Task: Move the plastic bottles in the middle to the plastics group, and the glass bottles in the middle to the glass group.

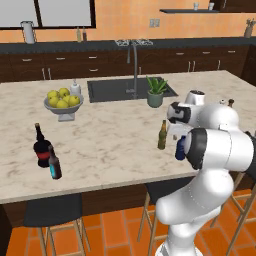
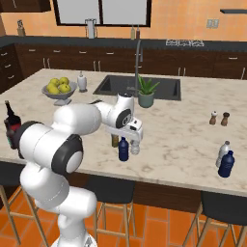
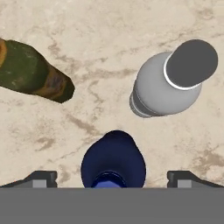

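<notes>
Looking down past my gripper (image 3: 112, 177), I count three bottles in the middle of the marble counter (image 1: 110, 140) — one dark blue plastic bottle (image 3: 113, 162) between the spread fingertips, one olive-brown glass bottle (image 3: 33, 72) and one grey bottle (image 3: 168, 83) nearby. Far left stand two more — a black wine bottle (image 1: 42, 147) and a brown blue-labelled bottle (image 1: 55, 164).

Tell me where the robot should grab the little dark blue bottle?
Probably from straight above, closing on the round body of the blue bottle just under its cap. It stands upright between the open fingertips, so a sideways squeeze fits. The grey bottle and olive bottle stand close by, which makes a side approach awkward.
</notes>
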